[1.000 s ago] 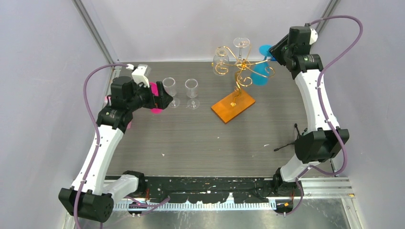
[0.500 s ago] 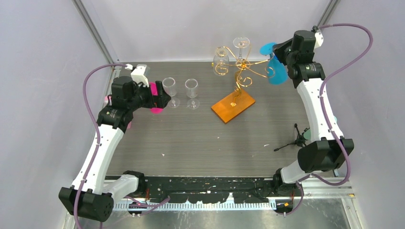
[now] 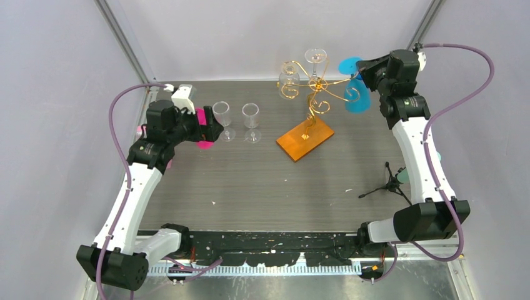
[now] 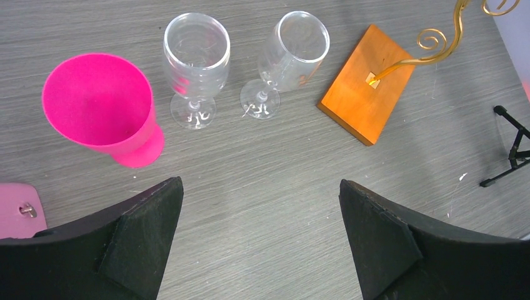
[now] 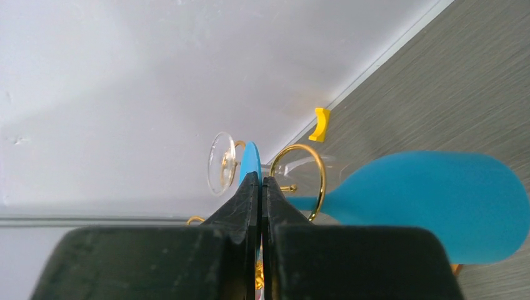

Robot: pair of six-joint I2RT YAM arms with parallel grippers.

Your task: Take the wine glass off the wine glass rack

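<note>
Clamping the flat foot of the blue opaque wine glass (image 5: 437, 206), the right pincer (image 5: 260, 182) has its two black fingers pressed together, with only a thin slit between them. The glass is held off the grey woodgrain table (image 3: 250, 181), tipped well away from upright, at the far right. Its flat foot shows past the fingertips and its bowl to one side. The bowl is just beside the outermost right scroll of the wine glass rack (image 3: 317, 83), a tree of thin gold wire on a flat orange rectangular base (image 3: 306, 139). In the right wrist view a gold loop crosses the stem; whether the stem passes through it cannot be told.

Two clear wine glasses (image 3: 289, 78) hang on the far left of the rack. Two clear stemmed glasses (image 4: 197, 56) and a pink plastic goblet (image 4: 100, 103) stand upright on the table, left of the orange base.

The left pincer (image 4: 259, 244) is spread wide apart and grips nothing, near the pink goblet. A small black tripod (image 3: 389, 183) stands near the right arm.
</note>
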